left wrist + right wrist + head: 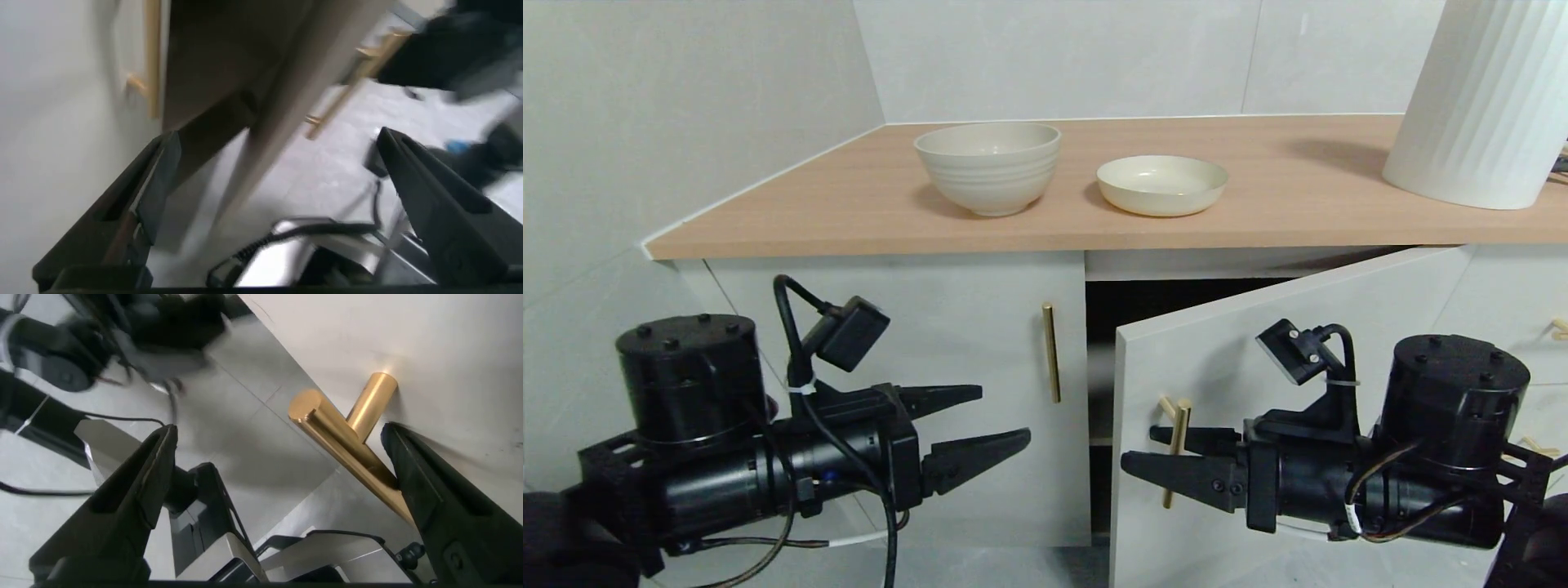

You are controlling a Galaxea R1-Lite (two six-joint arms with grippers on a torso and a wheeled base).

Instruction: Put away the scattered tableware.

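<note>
Both arms lie level, the left gripper (1005, 415) spread before the closed left door (947, 327), the right gripper (1137, 448) spread around the brass handle (1183, 412) of the open door (1258, 327). The bowl (987, 167) and the dish (1161, 184) sit side by side on the countertop (1298, 188) above.

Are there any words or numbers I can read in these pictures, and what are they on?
None: no words, numbers or signs show anywhere.
The bowl, the shallow dish, the white ribbed container, the countertop and the cabinet doors are all plain.

Cream bowl (987, 166) beside shallow dish (1161, 184), both upright.
</note>
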